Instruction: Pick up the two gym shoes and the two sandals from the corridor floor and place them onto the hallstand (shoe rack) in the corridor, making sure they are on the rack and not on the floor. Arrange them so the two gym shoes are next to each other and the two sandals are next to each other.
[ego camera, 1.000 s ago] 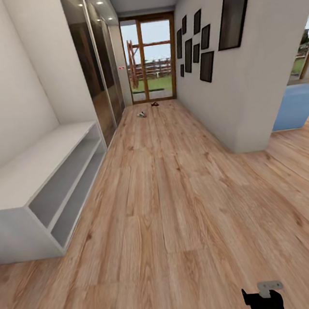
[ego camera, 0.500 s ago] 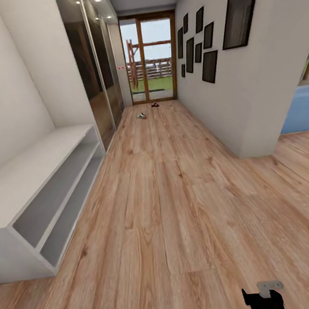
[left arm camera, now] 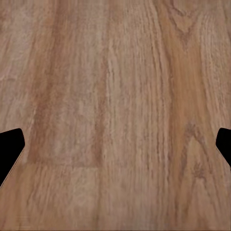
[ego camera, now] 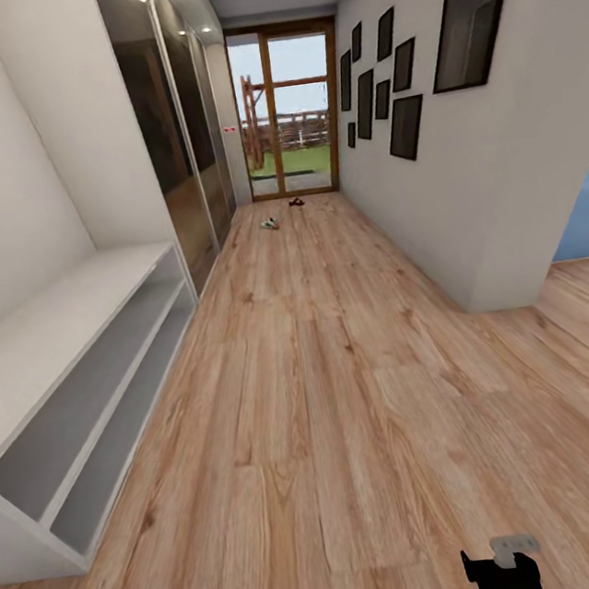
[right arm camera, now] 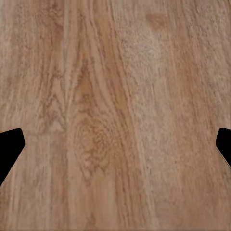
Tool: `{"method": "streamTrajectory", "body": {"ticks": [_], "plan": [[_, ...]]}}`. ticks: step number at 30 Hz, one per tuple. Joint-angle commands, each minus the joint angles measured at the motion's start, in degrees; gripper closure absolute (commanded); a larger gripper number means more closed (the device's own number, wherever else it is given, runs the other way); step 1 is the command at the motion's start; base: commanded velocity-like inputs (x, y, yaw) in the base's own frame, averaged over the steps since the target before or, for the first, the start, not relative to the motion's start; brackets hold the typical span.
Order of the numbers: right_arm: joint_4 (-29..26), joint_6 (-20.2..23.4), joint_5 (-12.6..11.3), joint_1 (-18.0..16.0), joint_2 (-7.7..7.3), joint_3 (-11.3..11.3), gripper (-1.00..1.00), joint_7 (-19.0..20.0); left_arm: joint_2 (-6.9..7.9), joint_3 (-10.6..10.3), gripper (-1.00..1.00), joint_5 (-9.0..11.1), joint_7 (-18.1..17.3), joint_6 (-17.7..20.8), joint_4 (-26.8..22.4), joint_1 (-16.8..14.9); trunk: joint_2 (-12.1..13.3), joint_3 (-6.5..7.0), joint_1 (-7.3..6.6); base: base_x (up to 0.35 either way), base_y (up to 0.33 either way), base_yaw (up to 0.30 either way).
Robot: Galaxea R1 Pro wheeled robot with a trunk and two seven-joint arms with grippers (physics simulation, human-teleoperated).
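gym shoe, sandal far off on corridor floor

Left of the corridor floor stands a rack; far beyond it, by the door, lie shoes

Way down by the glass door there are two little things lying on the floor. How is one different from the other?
The gym shoe looks pale with bits of green and red; the sandal looks dark brown. The gym shoe lies nearer the robot and more to the left; the sandal lies closer to the glass door. Both rest on the corridor floor, too far off to show details.
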Motion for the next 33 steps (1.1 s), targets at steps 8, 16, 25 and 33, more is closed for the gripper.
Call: {"method": "streamTrajectory", "body": {"ticks": [8,16,25,33], "plan": [[0.08,-0.18,0.61,-0.04,0.07,-0.32,-1.00,-0.35,-0.01,0.11,-1.00,0.60,-0.57,-0.05,0.06,-0.03,-0.02,-0.05,0.02,0.338,0.000,0.000],[0.08,-0.18,0.61,-0.04,0.07,-0.32,-1.00,-0.35,-0.01,0.10,-1.00,0.60,-0.56,-0.05,0.08,-0.03,-0.02,-0.05,0.02,0.338,0.000,0.000],[0.08,-0.18,0.61,-0.04,0.07,-0.32,-1.00,-0.29,-0.01,0.11,-1.00,0.60,-0.56,-0.05,0.07,-0.03,-0.02,-0.05,0.02,0.338,0.000,0.000],[0.08,-0.18,0.61,-0.04,0.07,-0.32,-1.00,-0.28,-0.01,0.15,-1.00,0.60,-0.57,-0.05,0.08,-0.03,-0.02,-0.05,0.02,0.338,0.000,0.000]]}}
